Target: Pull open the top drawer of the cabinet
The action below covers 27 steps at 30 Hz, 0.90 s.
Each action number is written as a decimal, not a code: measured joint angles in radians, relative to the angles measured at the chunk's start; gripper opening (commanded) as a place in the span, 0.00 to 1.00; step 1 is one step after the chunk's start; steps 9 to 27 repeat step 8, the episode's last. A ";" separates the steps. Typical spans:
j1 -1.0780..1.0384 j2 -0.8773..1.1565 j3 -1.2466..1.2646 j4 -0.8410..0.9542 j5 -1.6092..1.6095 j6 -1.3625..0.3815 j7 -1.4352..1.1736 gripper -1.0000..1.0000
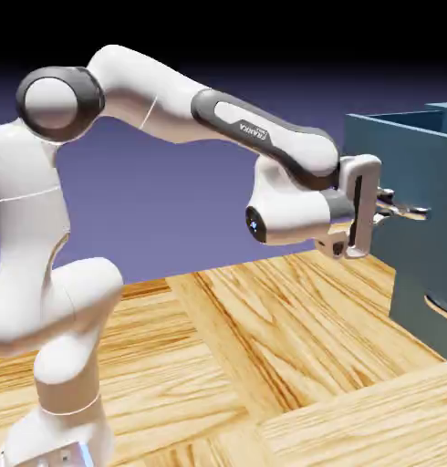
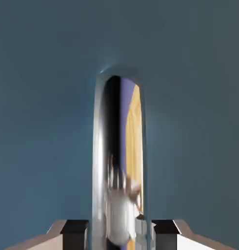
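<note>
Top drawer (image 1: pixel 391 173), right side of frame, sits partly out. I have the gripper (image 2: pixel 120 235) clamped on its shiny handle (image 2: pixel 98 161); likely slick, stiff, so I'd grip mid-bar, pull straight.

Simulated robot scene, rendered rather than real room. Plain blue-violet backdrop (image 1: pixel 200 219) fading to black at top of exterior view, no walls or windows marking home or office. Smooth computer-drawn surfaces: wood-patterned tabletop (image 1: pixel 200 365), boxy teal-blue cabinet (image 1: pixel 410 246), white robot arm (image 1: pixel 81 301) with printed brand lettering.
</note>
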 measured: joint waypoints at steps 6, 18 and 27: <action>0.059 0.126 -0.067 -0.112 -0.040 -0.031 0.098 1.00; 0.093 0.198 -0.105 -0.177 -0.062 -0.048 0.154 1.00; 0.093 0.198 -0.105 -0.177 -0.062 -0.048 0.154 1.00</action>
